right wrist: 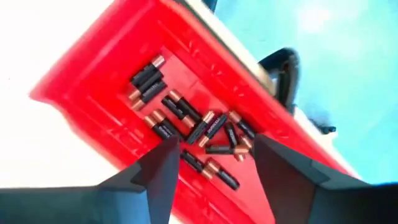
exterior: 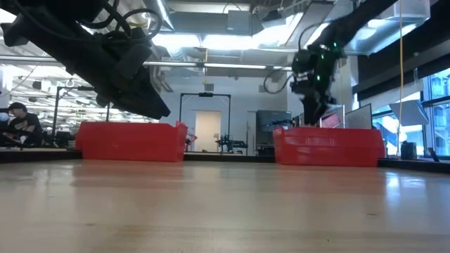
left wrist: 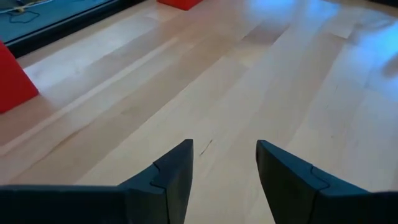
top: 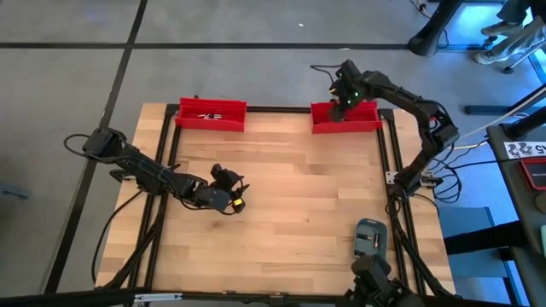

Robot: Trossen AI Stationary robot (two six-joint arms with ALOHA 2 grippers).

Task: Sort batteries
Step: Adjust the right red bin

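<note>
Several batteries (right wrist: 186, 121), black with copper-coloured ends, lie loose on the floor of the right red bin (right wrist: 93, 81), which stands at the table's far edge (top: 345, 117). My right gripper (right wrist: 214, 163) hovers open above that bin (top: 345, 95), fingers pointing down, holding nothing. My left gripper (left wrist: 224, 163) is open over bare wood near the table's middle left (top: 230, 189), with nothing between its fingers. The left red bin (top: 212, 113) also sits at the far edge; it holds a few batteries.
A grey-blue rounded case (top: 369, 236) lies near the table's right near corner. Black frame rails (top: 394, 170) run along the table's sides. In the low view both red bins (exterior: 130, 140) (exterior: 327, 146) stand at the far edge, with open wood in front.
</note>
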